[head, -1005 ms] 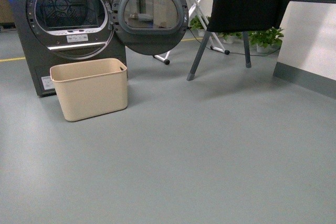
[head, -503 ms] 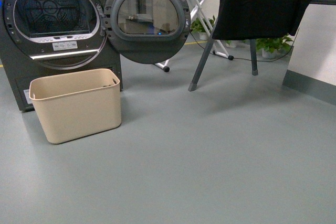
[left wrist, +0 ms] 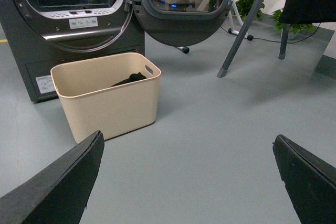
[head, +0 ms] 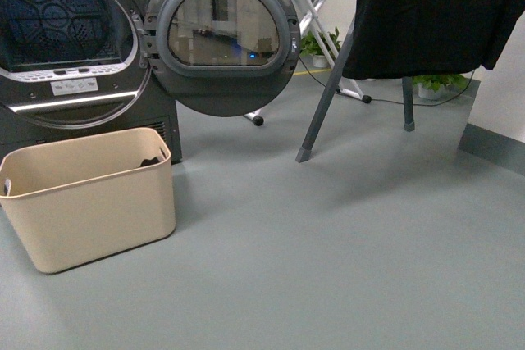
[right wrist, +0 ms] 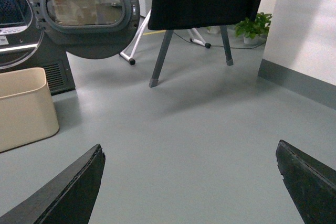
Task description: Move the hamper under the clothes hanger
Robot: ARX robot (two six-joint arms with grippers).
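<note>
The hamper [head: 86, 202] stood upright on the grey floor [head: 328, 268], just in front of the dark dryer [head: 66, 88] and below its open drum. The dryer's round door [head: 220, 38] hung swung open above the floor beside it. A dark piece of cloth [left wrist: 128, 78] lay inside the hamper, toward the short side with the slot handle.

The clothes hanger [head: 326, 100] stood well apart from the hamper, toward the floor's edge along the white wall. Its angled grey legs were planted on the floor and a black garment [head: 435, 14] was draped over its bar. Behind it were a white folding rack [head: 316, 2] and potted plants [head: 435, 84].

The left gripper [left wrist: 186, 137] was spread wide, its dark fingers [left wrist: 58, 182] at either side with only floor between them. The right gripper [right wrist: 189, 145] was equally wide and held nothing.
</note>
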